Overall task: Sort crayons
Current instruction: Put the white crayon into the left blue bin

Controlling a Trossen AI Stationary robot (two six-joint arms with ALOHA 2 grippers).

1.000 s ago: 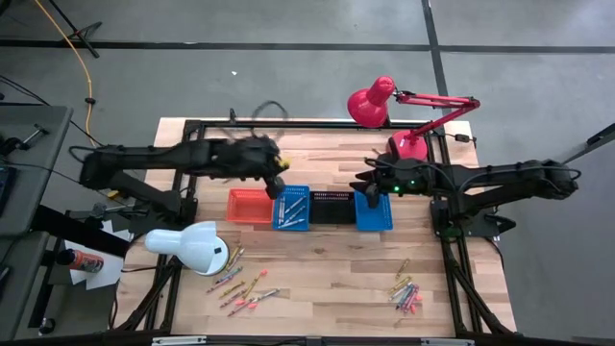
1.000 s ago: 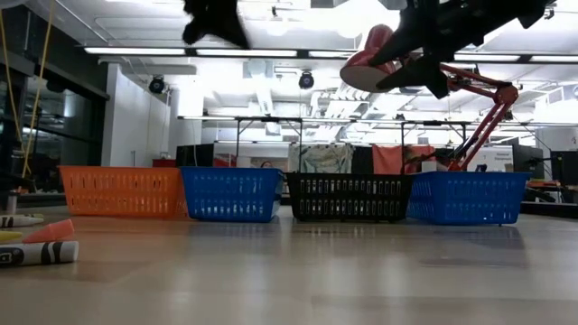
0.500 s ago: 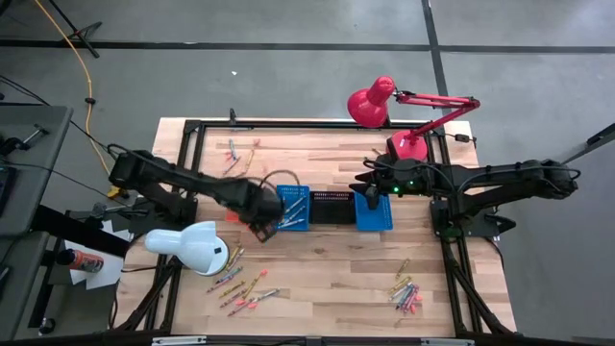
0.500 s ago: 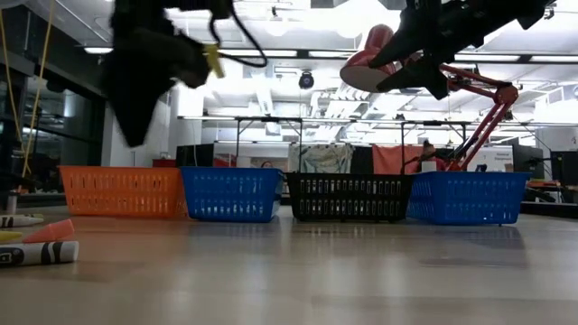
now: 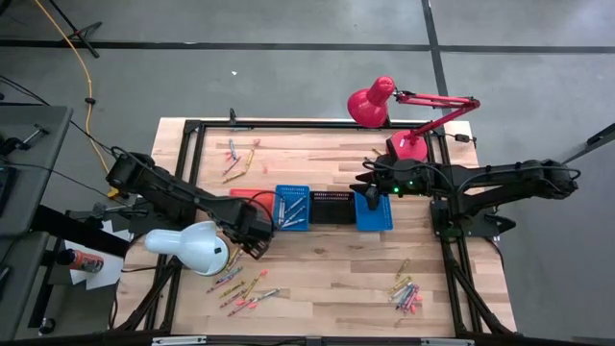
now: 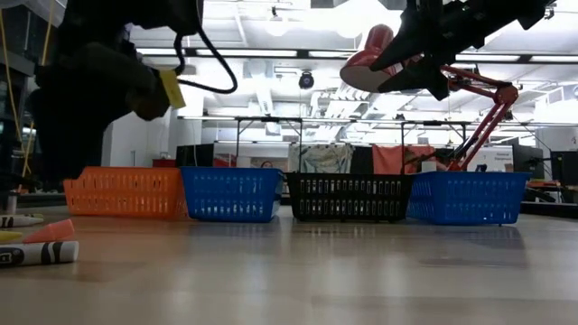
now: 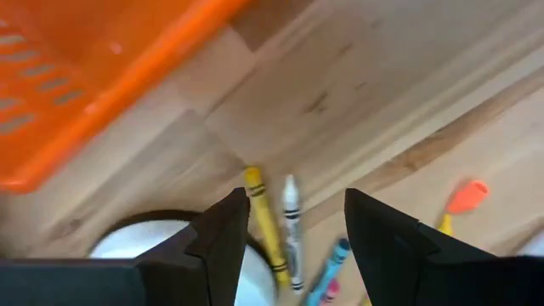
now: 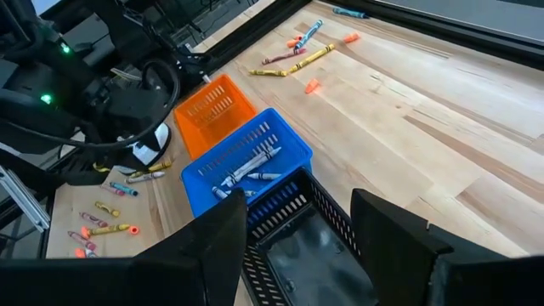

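My left gripper (image 7: 293, 234) is hanging with its jaws apart and nothing between them, over the wooden surface (image 5: 327, 264) beside the orange basket (image 7: 76, 68). A yellow crayon (image 7: 264, 223) and a white crayon (image 7: 291, 229) are lying just under it, next to the white lamp head (image 5: 192, 248). More crayons (image 5: 240, 286) are lying scattered at the surface's near left — others are sitting near the right edge (image 5: 405, 293) and at the far left (image 5: 237, 159). Several are resting in the blue basket (image 8: 246, 166). My right gripper (image 8: 297, 242) is hovering with its jaws spread and empty, above the black basket (image 8: 319, 255).
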